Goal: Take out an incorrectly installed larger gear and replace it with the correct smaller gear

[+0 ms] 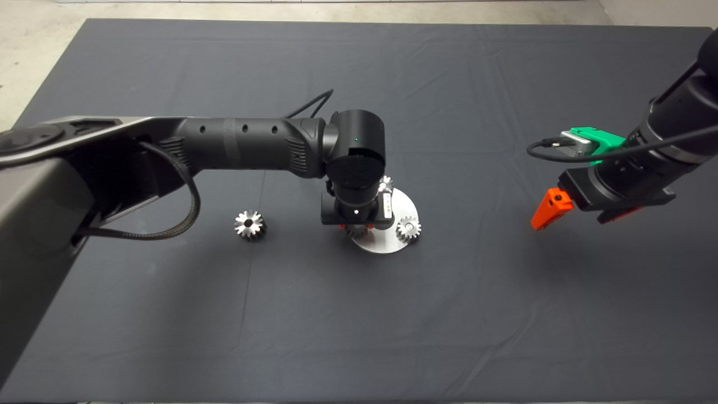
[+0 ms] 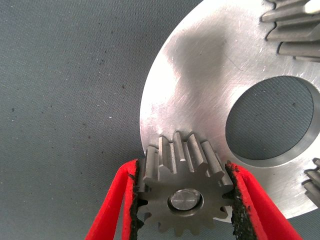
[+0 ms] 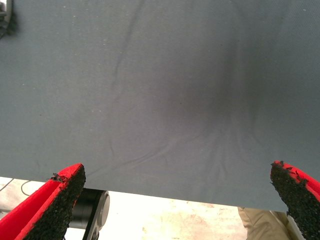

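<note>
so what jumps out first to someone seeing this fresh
The left gripper stands over the round steel plate at mid-mat, its red fingers closed on a gear seated on a pin at the plate's edge. A lone gear lies on the mat to the plate's left. The right gripper hovers open over bare mat at the far right.
</note>
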Motion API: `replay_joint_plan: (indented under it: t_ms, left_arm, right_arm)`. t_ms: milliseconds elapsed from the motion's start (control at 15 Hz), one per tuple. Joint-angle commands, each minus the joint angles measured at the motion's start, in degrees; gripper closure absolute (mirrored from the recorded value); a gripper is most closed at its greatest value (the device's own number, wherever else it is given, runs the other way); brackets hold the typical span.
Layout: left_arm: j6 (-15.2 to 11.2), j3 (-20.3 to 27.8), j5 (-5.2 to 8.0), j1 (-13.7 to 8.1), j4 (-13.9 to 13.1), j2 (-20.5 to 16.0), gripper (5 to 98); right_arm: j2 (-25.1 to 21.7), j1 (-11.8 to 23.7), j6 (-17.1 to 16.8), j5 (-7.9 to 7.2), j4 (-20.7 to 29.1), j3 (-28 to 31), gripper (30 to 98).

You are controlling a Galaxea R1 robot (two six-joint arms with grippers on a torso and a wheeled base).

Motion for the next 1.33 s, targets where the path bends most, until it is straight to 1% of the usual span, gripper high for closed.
replay_joint_plan:
  t_ms: [0,67,133,267,333,400,467,533,600,667,733,867,933,1000,1067,1133,1200,1267]
  left_arm:
    - [0.1,2.3,5.01,1.5,-3.9,-0.9,68.7]
    - [0.1,2.9,5.01,0.9,-4.3,-0.9,68.3]
    - [0.1,3.6,5.01,0.2,-4.4,-1.1,64.9]
    - [0.1,5.1,4.92,-1.2,-6.6,-1.8,63.8]
    - [0.1,5.6,4.92,-1.5,-6.8,-2.1,60.3]
    - [0.1,5.8,4.92,-1.5,-7.0,-2.1,59.6]
    - [0.0,6.0,4.84,-2.0,-7.2,-1.8,59.0]
    - [-0.1,6.3,4.75,-3.0,-7.8,-1.6,54.9]
    - [-0.2,6.3,4.66,-4.6,-9.5,-1.3,54.1]
    - [-0.3,6.3,4.75,-7.1,-11.0,-0.8,54.1]
    - [-0.3,5.8,4.92,-10.1,-12.7,0.3,54.1]
    - [-0.2,6.1,5.01,-15.0,-15.6,0.1,49.2]
    - [-0.2,6.2,5.16,-16.8,-17.1,-0.1,49.1]
    - [-0.2,6.7,5.19,-18.3,-18.3,-0.3,46.4]
    - [-0.2,8.0,5.1,-18.8,-18.7,-0.6,44.3]
    - [-0.4,9.9,4.84,-18.9,-18.8,-1.1,44.1]
    - [-2.2,12.2,4.84,-18.9,-19.0,-1.2,43.2]
    - [-6.1,15.6,4.92,-18.8,-19.5,-1.2,40.1]
  right_arm:
    - [0.5,1.2,-0.5,-5.54,0.3,0.0,30.8]
    - [0.4,1.2,-0.5,-5.54,0.3,0.0,30.8]
    - [0.4,1.3,-0.5,-5.54,0.3,0.0,30.8]
    - [0.6,1.3,-0.5,-5.54,0.3,0.0,30.8]
    - [0.6,1.3,-0.5,-5.54,0.3,-0.2,30.8]
    - [0.7,1.3,-0.5,-5.54,0.0,-0.2,30.8]
    - [1.1,1.3,-0.5,-5.54,-0.1,-0.2,30.8]
    - [1.1,1.3,-0.5,-5.54,-0.2,-0.2,30.8]
    - [1.1,1.3,-0.5,-5.54,-0.2,-0.2,30.8]
    - [1.1,1.3,-0.5,-5.54,-0.3,-0.1,30.8]
    - [1.1,1.3,-0.5,-5.54,-0.3,-0.1,30.8]
    - [1.2,1.3,-0.4,-5.48,-0.4,0.2,30.8]
    - [1.3,1.3,-0.1,-5.45,-0.5,0.7,30.8]
    - [1.6,1.4,0.4,-5.45,-1.0,1.9,30.8]
    - [1.7,1.7,0.6,-5.45,-2.4,4.2,30.8]
    - [1.7,2.3,1.2,-5.33,-3.4,6.4,30.8]
    - [1.7,2.7,2.9,-5.19,-3.5,7.9,30.8]
    - [1.6,2.7,4.9,-5.1,-3.7,10.7,30.8]
